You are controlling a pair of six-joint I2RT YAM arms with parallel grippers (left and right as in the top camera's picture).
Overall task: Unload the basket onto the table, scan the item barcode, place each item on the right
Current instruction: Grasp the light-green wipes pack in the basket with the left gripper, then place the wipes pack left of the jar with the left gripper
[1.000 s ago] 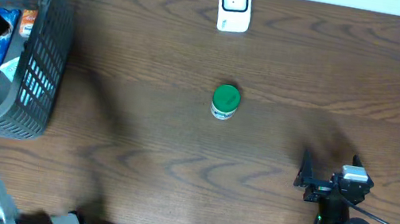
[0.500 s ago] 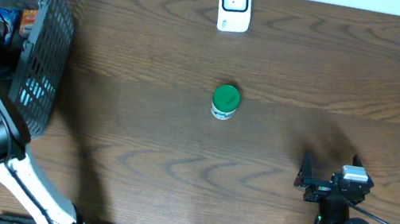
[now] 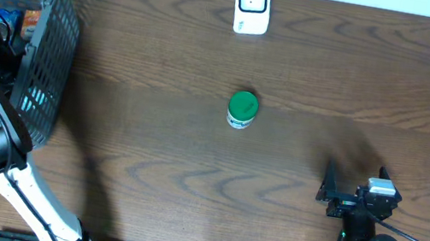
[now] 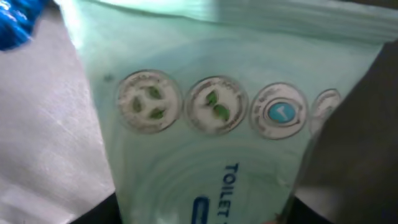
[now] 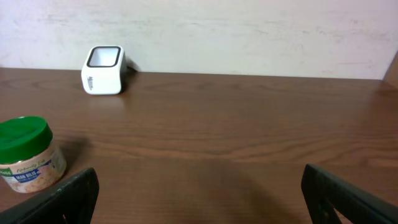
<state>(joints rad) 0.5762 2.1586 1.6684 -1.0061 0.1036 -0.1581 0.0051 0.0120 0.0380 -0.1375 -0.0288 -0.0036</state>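
Left gripper [image 4: 205, 208]: buried in the basket [image 3: 42, 67], pressed close to a pale green packet [image 4: 205, 143]; whether it is pinched cannot be told.
Right gripper [image 5: 199, 202]: fingers spread wide, nothing held, low over the table [image 3: 146, 170].
Jar [image 3: 242, 108]: stood upright mid-table, untouched.
Scanner [image 3: 251, 5]: set at the far edge.

The table [image 3: 149, 153] is dark wood, smooth and a bit shiny. On it the jar [image 3: 242, 109] has a smooth green plastic lid. Behind the jar, the scanner [image 3: 251, 5] is shiny white plastic. Far left of the jar, the basket [image 3: 44, 50] is grey plastic mesh. The pale green pack [image 4: 217, 155] is thin, shiny plastic wrap.
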